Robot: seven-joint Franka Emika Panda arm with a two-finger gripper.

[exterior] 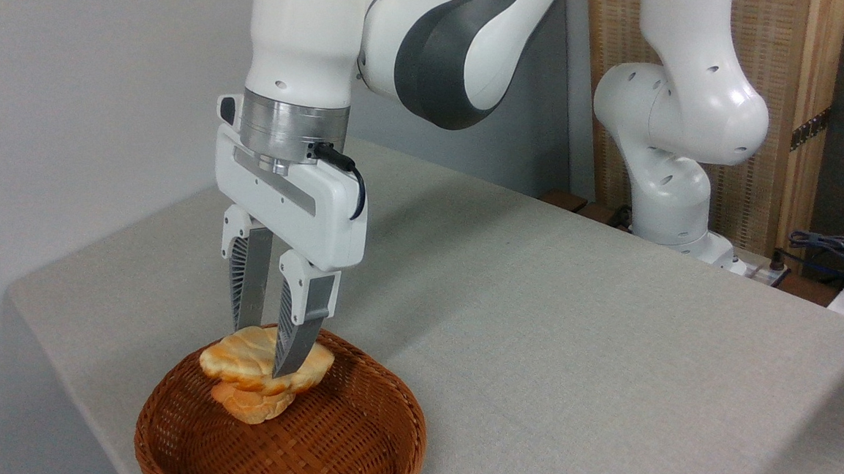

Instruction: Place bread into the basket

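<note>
The bread (239,362), a pale golden loaf, sits in the far part of the reddish-brown wicker basket (404,418) at the table's front left. It rests on a golden bun beneath it. My gripper (260,351) points down over it with the fingers (301,321) parted a little, one on each side of the loaf. The far fingertip is hidden behind the bread. The grip looks slack, with a gap showing between the fingers higher up.
The grey table (544,317) stretches to the right and back. The arm's white base (672,200) stands at the far right edge, with cables (833,245) beyond it. A pale wall lies close on the left, and the basket is near the table's front edge.
</note>
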